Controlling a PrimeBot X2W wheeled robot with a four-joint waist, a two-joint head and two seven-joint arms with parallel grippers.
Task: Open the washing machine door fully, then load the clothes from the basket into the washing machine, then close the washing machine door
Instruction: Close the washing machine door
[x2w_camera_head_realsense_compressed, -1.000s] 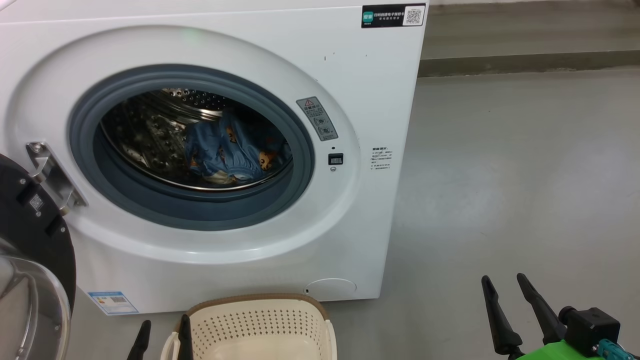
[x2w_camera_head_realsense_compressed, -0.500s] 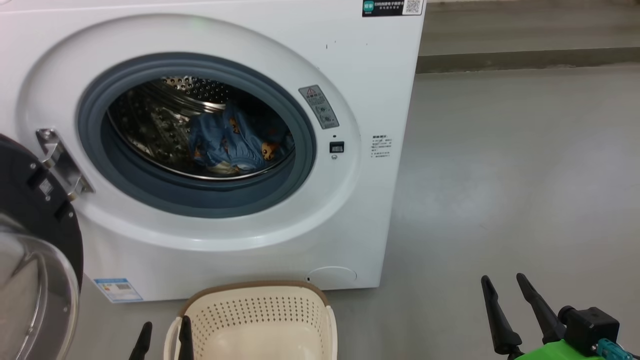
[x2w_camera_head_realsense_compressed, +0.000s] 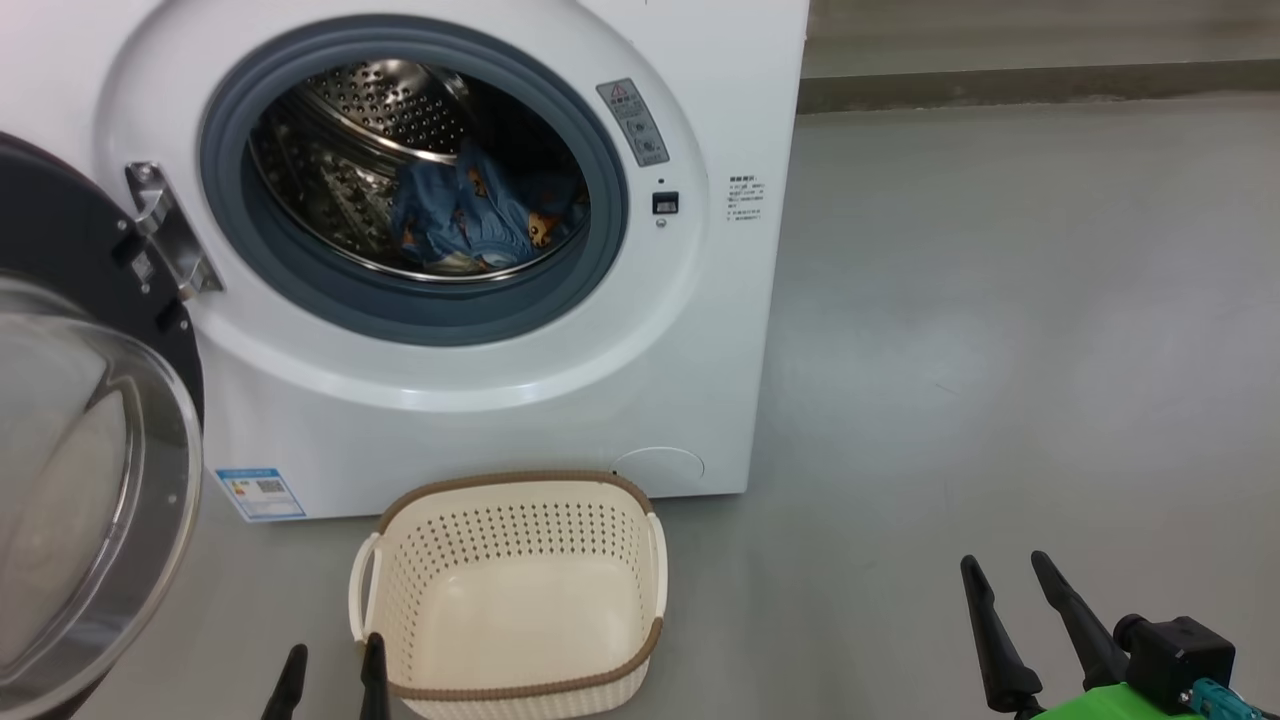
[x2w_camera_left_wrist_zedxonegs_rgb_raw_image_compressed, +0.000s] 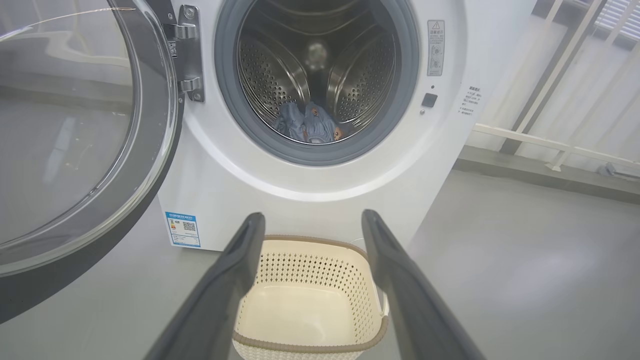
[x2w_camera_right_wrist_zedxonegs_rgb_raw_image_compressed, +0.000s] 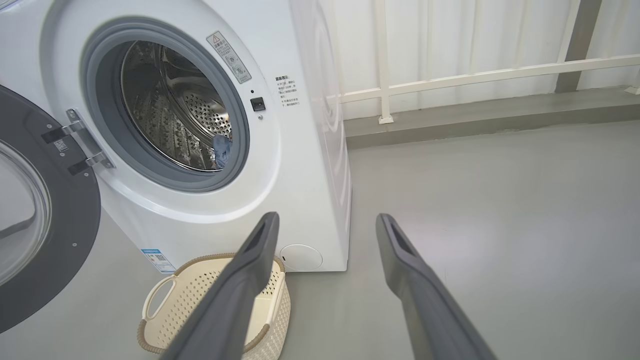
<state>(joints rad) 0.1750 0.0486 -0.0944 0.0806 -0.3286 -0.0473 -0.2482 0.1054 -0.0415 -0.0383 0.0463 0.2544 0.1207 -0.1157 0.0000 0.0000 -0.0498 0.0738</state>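
The white washing machine (x2w_camera_head_realsense_compressed: 700, 330) stands ahead with its door (x2w_camera_head_realsense_compressed: 95, 470) swung wide to the left on a metal hinge (x2w_camera_head_realsense_compressed: 170, 230). Light-blue clothes (x2w_camera_head_realsense_compressed: 470, 215) with orange animal prints lie inside the steel drum (x2w_camera_left_wrist_zedxonegs_rgb_raw_image_compressed: 310, 122). The cream basket (x2w_camera_head_realsense_compressed: 510, 590) sits on the floor before the machine with nothing in it (x2w_camera_left_wrist_zedxonegs_rgb_raw_image_compressed: 305, 305). My left gripper (x2w_camera_head_realsense_compressed: 333, 655) is open beside the basket's near left corner. My right gripper (x2w_camera_head_realsense_compressed: 1005, 565) is open over bare floor, well right of the basket. Both wrist views show their fingers (x2w_camera_left_wrist_zedxonegs_rgb_raw_image_compressed: 240, 265) (x2w_camera_right_wrist_zedxonegs_rgb_raw_image_compressed: 255, 265) spread with nothing between.
Grey floor (x2w_camera_head_realsense_compressed: 1000, 350) spreads to the right of the machine. A low kerb (x2w_camera_head_realsense_compressed: 1040, 85) and a white railing (x2w_camera_right_wrist_zedxonegs_rgb_raw_image_compressed: 475, 77) run along the back. The open door (x2w_camera_left_wrist_zedxonegs_rgb_raw_image_compressed: 75, 150) takes up the space at the left.
I have rolled back from the machine, so the machine sits higher in view and the whole basket shows. Both grippers have moved back with me and stay open.
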